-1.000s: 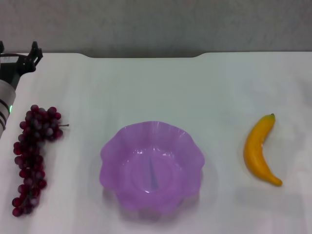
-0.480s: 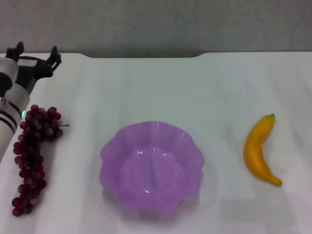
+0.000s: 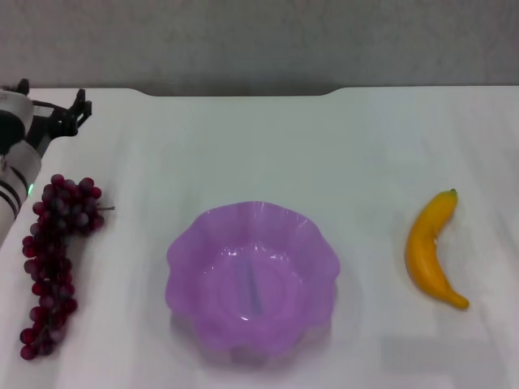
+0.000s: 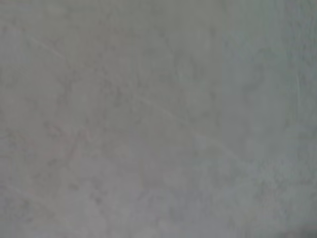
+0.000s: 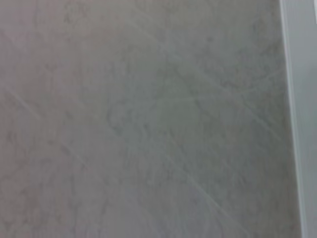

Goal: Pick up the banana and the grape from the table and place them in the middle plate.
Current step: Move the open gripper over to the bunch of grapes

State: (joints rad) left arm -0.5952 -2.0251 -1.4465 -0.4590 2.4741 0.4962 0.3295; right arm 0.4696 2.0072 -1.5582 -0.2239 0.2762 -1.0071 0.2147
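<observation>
The grape bunch [image 3: 53, 253] lies on the white table [image 3: 268, 146] at the left, stem end toward the back. The purple scalloped middle plate [image 3: 252, 275] sits in the centre and holds nothing. The banana [image 3: 432, 247] lies on the table at the right, green stem tip pointing away. My left gripper [image 3: 52, 102] is at the far left near the table's back edge, behind the grape bunch and apart from it, open and holding nothing. My right gripper is out of view. Both wrist views show only a plain grey surface, apart from a pale strip along the right edge of the right one.
The table's back edge [image 3: 243, 91] runs across the top of the head view, with a grey wall behind it. My left arm's white forearm [image 3: 15, 174] stands beside the back end of the grape bunch.
My left gripper has come in from the left edge toward the right, so both fingers now show, then shifted slightly back left. The grape, the plate and the banana have not moved.
</observation>
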